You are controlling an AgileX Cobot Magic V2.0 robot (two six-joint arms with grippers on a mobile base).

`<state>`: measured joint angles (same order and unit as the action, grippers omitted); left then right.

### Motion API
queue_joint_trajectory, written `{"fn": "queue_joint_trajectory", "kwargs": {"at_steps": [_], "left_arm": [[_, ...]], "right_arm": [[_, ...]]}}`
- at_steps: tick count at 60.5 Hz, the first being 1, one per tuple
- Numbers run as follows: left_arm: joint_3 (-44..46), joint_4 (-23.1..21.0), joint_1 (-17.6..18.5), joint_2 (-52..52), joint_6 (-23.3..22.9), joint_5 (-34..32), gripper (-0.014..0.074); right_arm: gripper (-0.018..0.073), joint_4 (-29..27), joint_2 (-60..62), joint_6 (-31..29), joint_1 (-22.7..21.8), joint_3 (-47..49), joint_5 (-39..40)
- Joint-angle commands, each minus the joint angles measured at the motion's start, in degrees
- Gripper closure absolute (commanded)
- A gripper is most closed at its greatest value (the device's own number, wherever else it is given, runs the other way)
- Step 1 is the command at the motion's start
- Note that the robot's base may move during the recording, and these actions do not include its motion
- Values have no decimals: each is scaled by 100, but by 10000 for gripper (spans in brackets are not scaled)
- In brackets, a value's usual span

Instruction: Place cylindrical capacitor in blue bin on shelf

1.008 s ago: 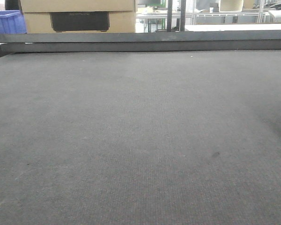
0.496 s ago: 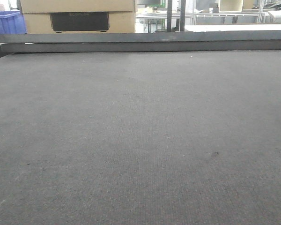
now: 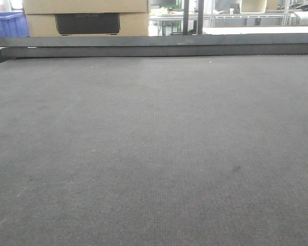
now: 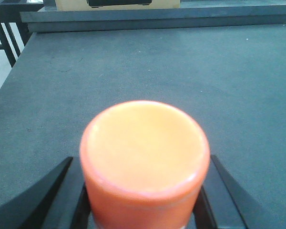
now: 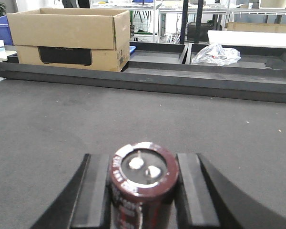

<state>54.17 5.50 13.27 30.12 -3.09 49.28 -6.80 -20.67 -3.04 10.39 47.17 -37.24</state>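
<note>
At far left of the front view, beyond the dark grey table (image 3: pixel 154 154): blue crate (image 3: pixel 7 24), with a cardboard box (image 3: pixel 84 18) just beside it.

Left wrist view: left gripper (image 4: pixel 144 200), black fingers (image 4: pixel 57 191) closed against both sides of an upright orange cylinder (image 4: pixel 145 143).

Right wrist view: right gripper (image 5: pixel 143 191), pads (image 5: pixel 97 191) clamped on the cylindrical capacitor (image 5: pixel 144 174). It stands upright, dark brown, with its silvery top and two terminals facing the camera. Felt table lies behind it. Past the far edge are dark trays (image 5: pixel 157 53), with a crumpled clear plastic bag (image 5: pixel 215 53) in the right-hand one.
</note>
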Motion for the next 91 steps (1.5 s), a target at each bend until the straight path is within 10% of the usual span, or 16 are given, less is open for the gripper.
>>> {"fn": "queue_joint_trajectory", "kwargs": {"at_steps": [1, 91], "left_arm": [[41, 19, 37, -26, 6, -102, 707], [41, 19, 4, -26, 6, -103, 707]], "right_arm": [[708, 56, 19, -7, 17, 33, 138], [708, 56, 19, -7, 17, 33, 162]]}}
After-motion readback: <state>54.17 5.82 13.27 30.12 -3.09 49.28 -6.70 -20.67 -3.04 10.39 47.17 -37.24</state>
